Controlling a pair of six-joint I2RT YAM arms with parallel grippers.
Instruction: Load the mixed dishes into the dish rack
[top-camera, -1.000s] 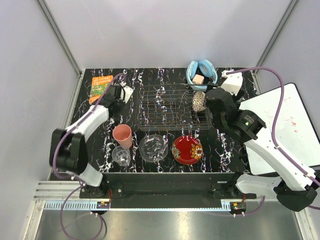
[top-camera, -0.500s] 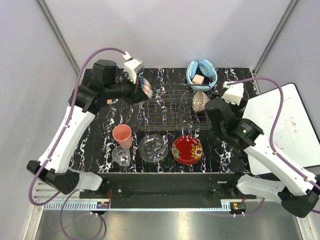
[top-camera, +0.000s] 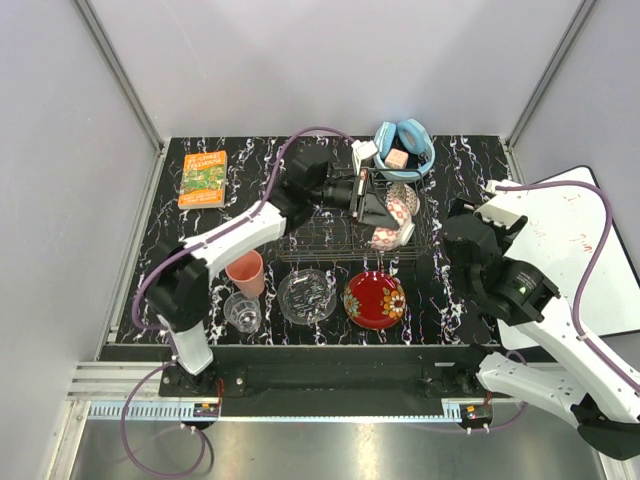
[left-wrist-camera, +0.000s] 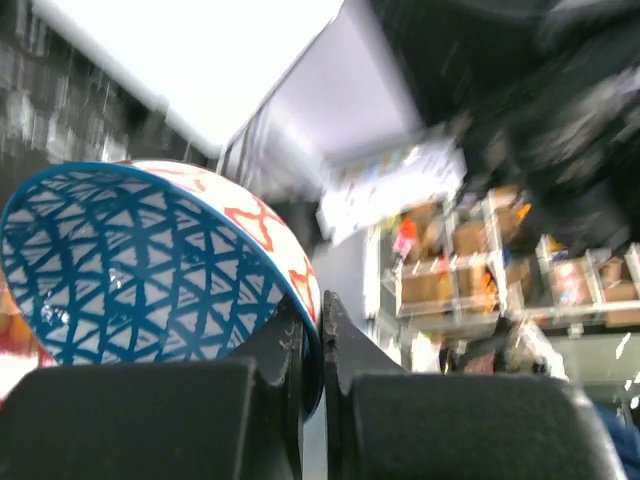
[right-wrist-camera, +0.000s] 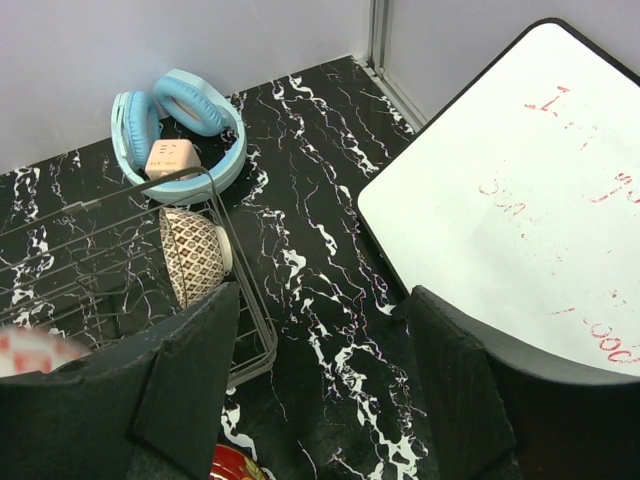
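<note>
My left gripper (top-camera: 377, 220) is shut on the rim of the blue patterned bowl (top-camera: 386, 237) and holds it tilted over the right end of the wire dish rack (top-camera: 320, 215). In the left wrist view the fingertips (left-wrist-camera: 300, 335) pinch the bowl (left-wrist-camera: 130, 260). The beige speckled bowl (top-camera: 403, 198) stands on edge in the rack's right end, also seen in the right wrist view (right-wrist-camera: 192, 255). The red floral plate (top-camera: 375, 298), clear glass dish (top-camera: 305, 296), salmon-pink cup (top-camera: 245, 270) and glass tumbler (top-camera: 242, 312) sit in front of the rack. My right gripper (right-wrist-camera: 322, 300) is open and empty, right of the rack (right-wrist-camera: 100, 260).
Light-blue headphones (top-camera: 403, 148) lie behind the rack's right end. An orange-green book (top-camera: 203, 177) lies at the back left. A whiteboard (top-camera: 590, 250) borders the table's right side. Grey walls enclose the table.
My left arm has swung from the back left to over the rack's right end, carrying the blue patterned bowl. My right arm has drawn back to the right, away from the rack.
</note>
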